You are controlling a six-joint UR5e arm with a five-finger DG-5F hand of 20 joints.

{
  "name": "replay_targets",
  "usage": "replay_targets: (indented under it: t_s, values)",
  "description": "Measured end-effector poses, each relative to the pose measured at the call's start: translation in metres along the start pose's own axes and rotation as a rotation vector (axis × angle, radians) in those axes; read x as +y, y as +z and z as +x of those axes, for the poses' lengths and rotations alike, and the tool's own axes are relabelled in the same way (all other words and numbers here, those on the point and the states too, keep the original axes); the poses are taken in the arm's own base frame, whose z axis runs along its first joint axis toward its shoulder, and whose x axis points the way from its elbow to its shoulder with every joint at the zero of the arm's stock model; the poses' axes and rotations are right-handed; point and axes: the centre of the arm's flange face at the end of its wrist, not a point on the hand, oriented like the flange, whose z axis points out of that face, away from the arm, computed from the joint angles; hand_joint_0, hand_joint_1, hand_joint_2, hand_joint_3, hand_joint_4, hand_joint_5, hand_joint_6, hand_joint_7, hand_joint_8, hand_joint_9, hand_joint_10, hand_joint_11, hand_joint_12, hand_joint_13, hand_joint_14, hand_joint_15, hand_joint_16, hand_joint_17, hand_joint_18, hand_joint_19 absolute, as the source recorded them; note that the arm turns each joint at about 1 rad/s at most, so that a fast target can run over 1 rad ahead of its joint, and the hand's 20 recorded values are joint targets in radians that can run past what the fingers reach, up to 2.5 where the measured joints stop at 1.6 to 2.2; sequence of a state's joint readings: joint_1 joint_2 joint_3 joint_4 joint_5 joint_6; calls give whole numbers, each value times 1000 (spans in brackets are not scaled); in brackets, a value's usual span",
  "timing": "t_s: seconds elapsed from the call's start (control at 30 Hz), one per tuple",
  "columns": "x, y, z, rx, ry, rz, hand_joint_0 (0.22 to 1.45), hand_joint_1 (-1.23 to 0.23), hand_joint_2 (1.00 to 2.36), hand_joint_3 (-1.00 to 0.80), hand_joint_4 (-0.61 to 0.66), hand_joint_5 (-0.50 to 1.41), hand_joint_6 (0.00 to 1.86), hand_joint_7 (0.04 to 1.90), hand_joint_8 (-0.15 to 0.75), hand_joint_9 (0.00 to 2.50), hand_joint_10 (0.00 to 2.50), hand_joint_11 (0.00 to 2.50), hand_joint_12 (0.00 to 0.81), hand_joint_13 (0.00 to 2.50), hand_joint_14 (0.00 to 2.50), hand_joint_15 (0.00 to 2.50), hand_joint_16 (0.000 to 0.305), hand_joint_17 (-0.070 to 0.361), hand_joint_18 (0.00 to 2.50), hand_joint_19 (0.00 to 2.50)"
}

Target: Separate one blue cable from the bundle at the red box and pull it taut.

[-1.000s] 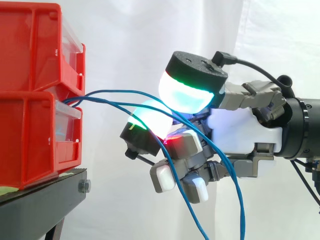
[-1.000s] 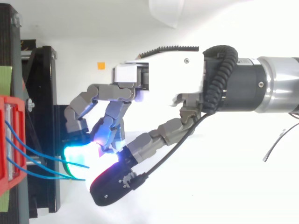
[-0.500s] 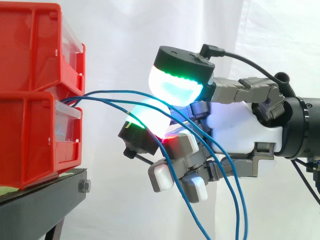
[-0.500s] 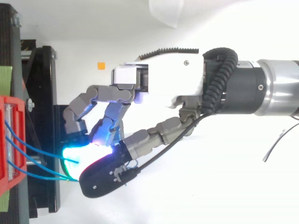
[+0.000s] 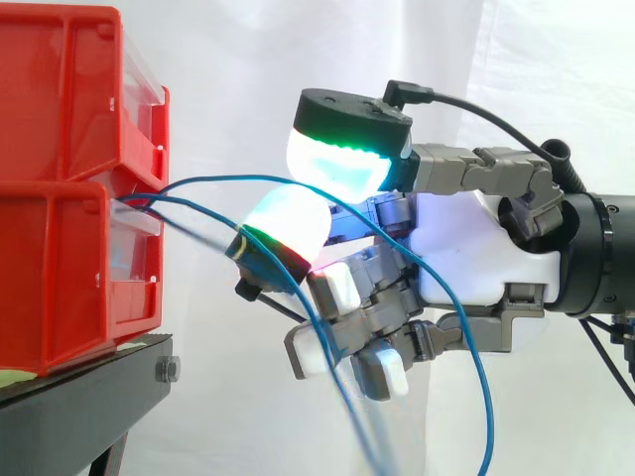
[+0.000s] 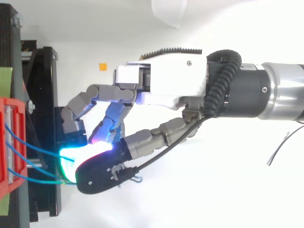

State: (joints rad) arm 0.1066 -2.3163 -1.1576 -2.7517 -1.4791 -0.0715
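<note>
My hand (image 5: 466, 258) comes in from the right, just off the front of the stacked red bins (image 5: 60, 198), which sit on a black stand (image 5: 89, 397) in front of the white curtain (image 5: 556, 79). It's closed on one blue cable (image 5: 238, 178): the thumb pad (image 5: 337, 164), glowing cyan with a green rim, sits on top, and a white-glowing finger pad (image 5: 288, 223) sits right under it, with the cable running between the two. That cable comes out of the bin fronts where the upper bin meets the lower one, arcs up and over to the pinch, then loops down past my palm and hangs off toward the bottom of the side view. So it's curved, not taut. Another blue cable (image 5: 193, 208) leaves the same spot lower down, runs below the pinched one and goes in front of the finger pad. Lower down it's a blur, can't tell how it hangs. From above, the cables run from the bins into the glow under my thumb.
</note>
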Motion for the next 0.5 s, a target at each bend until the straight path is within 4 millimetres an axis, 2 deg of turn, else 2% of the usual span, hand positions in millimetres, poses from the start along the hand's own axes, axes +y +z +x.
replay_targets:
  t_s: [0.03,0.07,0.2,0.37,0.5]
  values:
    - [0,0,0,-1,4,1,551,-676,1017,-218,209,-159,793,1127,349,840,8,541,388,838,12,474,53,118,936,758]
    - [0,0,1,-1,7,1,536,-672,1013,-299,212,-152,768,1160,361,844,10,558,394,841,12,479,54,121,941,753]
    - [0,0,1,-2,16,2,522,-645,1002,-469,221,-148,740,1157,375,852,10,586,404,848,13,491,56,125,952,761]
    - [0,0,3,-1,19,6,498,-644,1000,-500,238,-147,737,1156,388,862,8,612,421,864,12,497,58,131,975,758]
    - [-1,0,3,1,19,8,505,-781,1000,-500,254,-147,756,1180,389,897,12,682,420,886,13,507,58,130,999,767]
